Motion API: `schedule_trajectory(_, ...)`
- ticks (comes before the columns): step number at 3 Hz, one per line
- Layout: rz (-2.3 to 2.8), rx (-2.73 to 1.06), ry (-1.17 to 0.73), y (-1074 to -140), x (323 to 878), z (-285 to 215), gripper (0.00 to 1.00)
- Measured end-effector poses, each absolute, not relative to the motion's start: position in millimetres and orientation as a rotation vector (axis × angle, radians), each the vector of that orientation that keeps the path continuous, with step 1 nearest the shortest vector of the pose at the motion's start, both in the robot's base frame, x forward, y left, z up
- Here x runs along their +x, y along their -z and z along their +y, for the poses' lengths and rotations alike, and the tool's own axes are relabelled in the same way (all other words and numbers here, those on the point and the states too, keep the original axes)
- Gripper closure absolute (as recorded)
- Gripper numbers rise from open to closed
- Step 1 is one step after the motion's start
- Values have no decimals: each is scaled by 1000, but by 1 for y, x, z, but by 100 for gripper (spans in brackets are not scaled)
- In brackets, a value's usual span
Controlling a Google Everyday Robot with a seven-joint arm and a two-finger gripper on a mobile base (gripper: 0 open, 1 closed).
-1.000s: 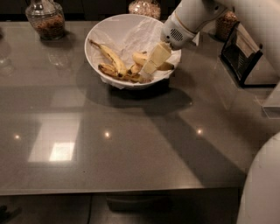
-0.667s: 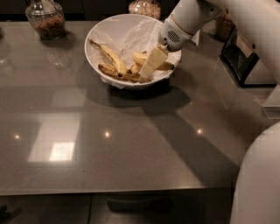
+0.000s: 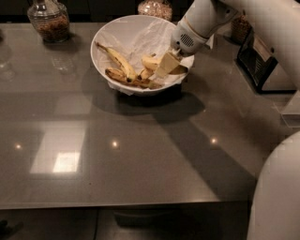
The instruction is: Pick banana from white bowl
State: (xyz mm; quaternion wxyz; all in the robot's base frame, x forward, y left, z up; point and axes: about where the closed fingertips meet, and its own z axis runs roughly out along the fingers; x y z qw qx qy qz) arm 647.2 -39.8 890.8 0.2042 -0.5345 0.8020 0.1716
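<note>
The white bowl (image 3: 104, 39), lined with crinkled white paper, stands at the back middle of the grey table. The plump yellow banana (image 3: 149, 61) lies in its right half, partly hidden by my gripper. A long thin spotted banana (image 3: 118, 59) lies to its left, and darker browned bananas (image 3: 131, 80) lie along the front. My gripper (image 3: 165, 66) reaches down into the bowl from the upper right. It sits right against the middle of the plump banana.
A glass jar with brown contents (image 3: 48, 21) stands at the back left, and another jar (image 3: 154, 6) behind the bowl. A black device (image 3: 259, 57) sits at the right edge. My white body (image 3: 276, 197) fills the lower right corner.
My gripper has closed most of the way inside the bowl, staying at the plump banana. The bananas and the bowl have not moved.
</note>
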Motion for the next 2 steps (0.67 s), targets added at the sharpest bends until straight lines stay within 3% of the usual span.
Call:
schedule_trajectory(1,2205,-1495,-470,-908,638,-45,100)
schedule_trajectory(2,2102,-1531,-460,-940,610,-56,100)
